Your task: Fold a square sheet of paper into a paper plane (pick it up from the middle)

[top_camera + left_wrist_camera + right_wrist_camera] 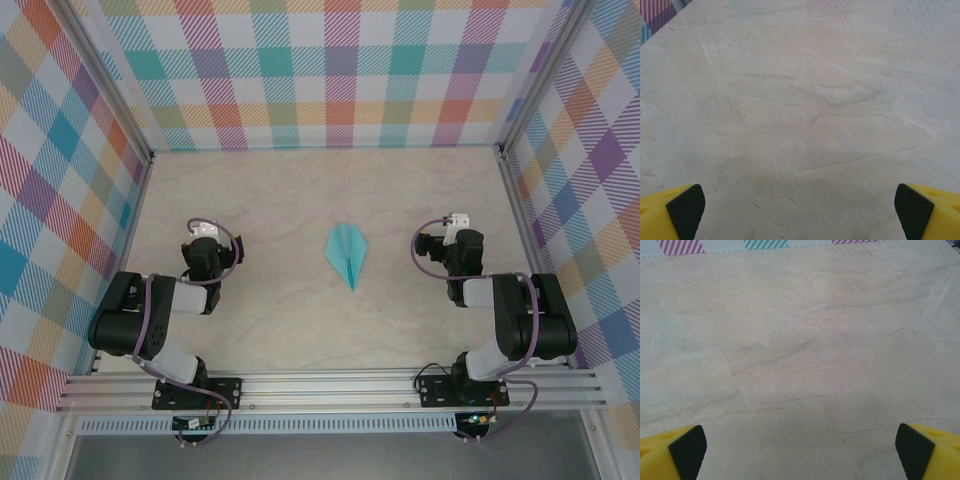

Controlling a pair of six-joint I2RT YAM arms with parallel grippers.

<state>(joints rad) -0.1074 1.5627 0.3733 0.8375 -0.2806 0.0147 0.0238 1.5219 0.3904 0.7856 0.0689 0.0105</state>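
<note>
Marbled table (300,330), paper plane (347,252) centred, left fingers (686,211) spread, right fingers (688,452) spread

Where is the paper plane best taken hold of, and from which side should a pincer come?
Probably along the centre crease of the paper plane, toward its wider far end. Come from above with the jaws straddling the crease: it lies flat on the table, nose toward the near edge, and the wings' thin edges offer little to pinch.

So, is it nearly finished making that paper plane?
Folding looks done: the paper plane lies on the table as a pointed dart with a centre crease. Nothing is in hand: the left fingers and right fingers are wide open and empty. Nothing obvious seems left.
</note>
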